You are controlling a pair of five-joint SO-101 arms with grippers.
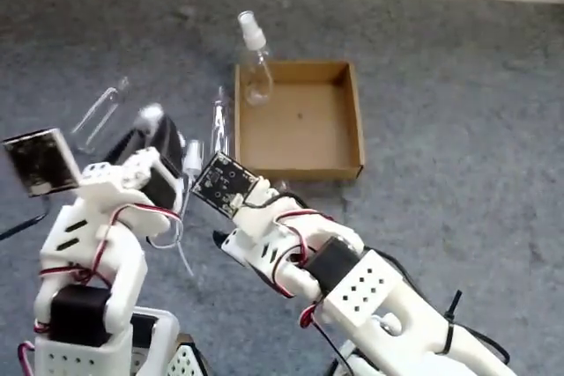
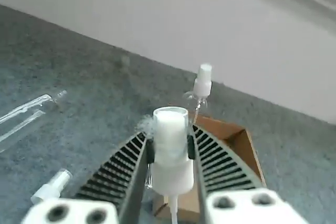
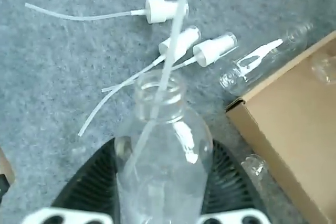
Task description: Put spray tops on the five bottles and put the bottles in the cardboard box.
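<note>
My left gripper (image 2: 169, 149) is shut on a white spray top (image 2: 169, 129), its cap pointing away and its thin tube hanging down. In the high view that spray top (image 1: 150, 115) is left of the cardboard box (image 1: 348, 121). My right gripper (image 3: 164, 153) is shut on a clear open-necked bottle (image 3: 157, 129). A thin tube (image 3: 176, 35) dips into that bottle's neck. A bottle fitted with a spray top (image 1: 255, 63) stands at the box's far left corner.
Three loose spray tops (image 3: 181, 40) with tubes lie on the grey carpet beyond the held bottle. One clear bottle (image 3: 262, 59) lies beside the box wall (image 3: 273, 124). Another bottle (image 1: 100, 112) lies farther left. Open carpet stretches to the right of the box.
</note>
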